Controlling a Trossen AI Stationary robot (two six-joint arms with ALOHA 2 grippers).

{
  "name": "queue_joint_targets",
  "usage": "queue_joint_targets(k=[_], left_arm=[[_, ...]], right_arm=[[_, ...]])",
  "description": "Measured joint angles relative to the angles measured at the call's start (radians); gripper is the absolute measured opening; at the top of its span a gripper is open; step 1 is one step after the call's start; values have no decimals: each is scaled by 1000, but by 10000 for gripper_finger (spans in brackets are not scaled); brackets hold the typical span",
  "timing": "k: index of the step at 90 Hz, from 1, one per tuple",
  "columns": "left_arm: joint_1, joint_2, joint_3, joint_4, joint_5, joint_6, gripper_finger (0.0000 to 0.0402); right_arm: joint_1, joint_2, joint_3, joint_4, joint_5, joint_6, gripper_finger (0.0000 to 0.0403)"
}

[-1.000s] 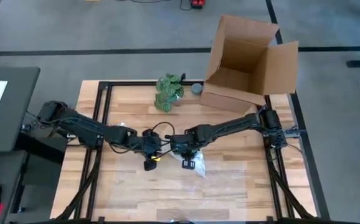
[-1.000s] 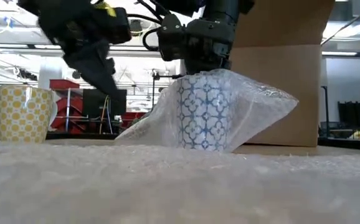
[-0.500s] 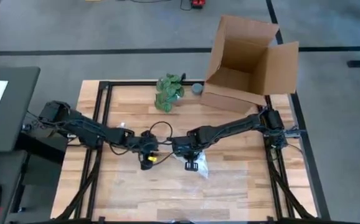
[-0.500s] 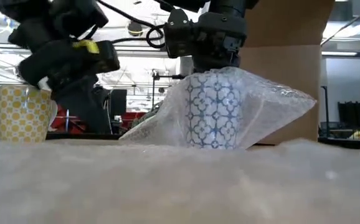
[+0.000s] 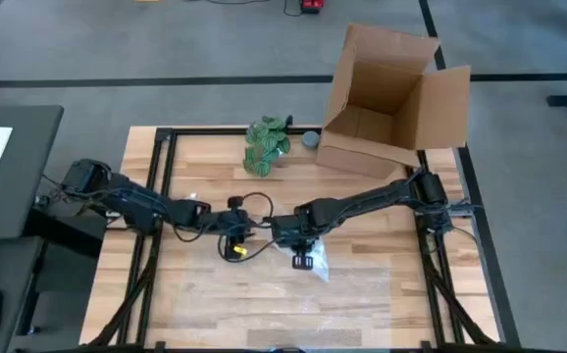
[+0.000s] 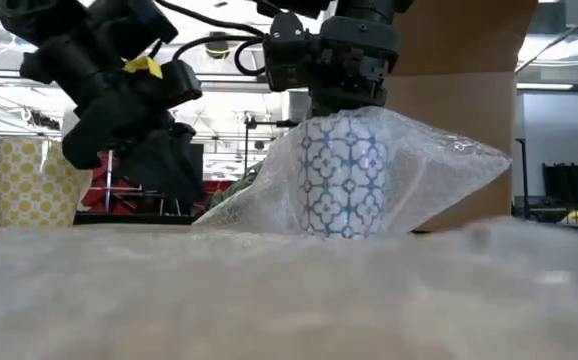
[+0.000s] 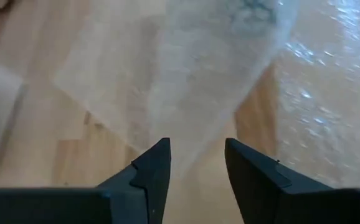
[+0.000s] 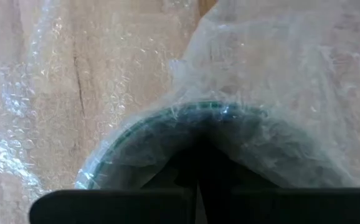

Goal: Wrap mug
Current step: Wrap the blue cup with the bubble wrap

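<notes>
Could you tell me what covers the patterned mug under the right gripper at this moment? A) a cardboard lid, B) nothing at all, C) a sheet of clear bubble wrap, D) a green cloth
C: in the low view the bubble wrap drapes over the mug, its blue pattern showing through, with the right gripper pressed onto the top.

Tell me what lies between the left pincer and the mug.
Bubble wrap alone: in the left wrist view it spreads from the left pincer to the mug.

No text, label or number can be read anywhere — mug pattern only, no lettering.
</notes>
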Motion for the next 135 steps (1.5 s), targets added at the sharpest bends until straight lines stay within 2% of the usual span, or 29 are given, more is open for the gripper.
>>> queue_joint_targets(k=[13,21,36,47,59,63,76,103,116,135], left_arm=[[25,36,0,24,24,69,135],[30,95,0,78,55,106,135],[31,213,10,186,46,130,134],[29,275,51,198,-7,138,107],[29,295,88,188,-74,188,26],[30,296,99,186,-120,201,12],[23,286,136,189,-263,255,2],[-18,287,161,194,-352,288,0],[-26,286,162,193,-374,279,0],[-26,286,162,195,-395,276,0]], right_arm=[[0,0,1,2,0,-2,0],[0,-1,1,2,0,-2,0],[0,-1,1,2,0,-2,0],[4,-2,1,3,1,-1,0],[11,-2,1,3,1,-1,0],[14,-2,2,4,3,-1,0],[22,-3,-1,29,8,1,0],[15,0,-3,51,24,1,2],[10,-2,41,-12,24,5,28],[-3,-6,170,-142,23,-8,102]])
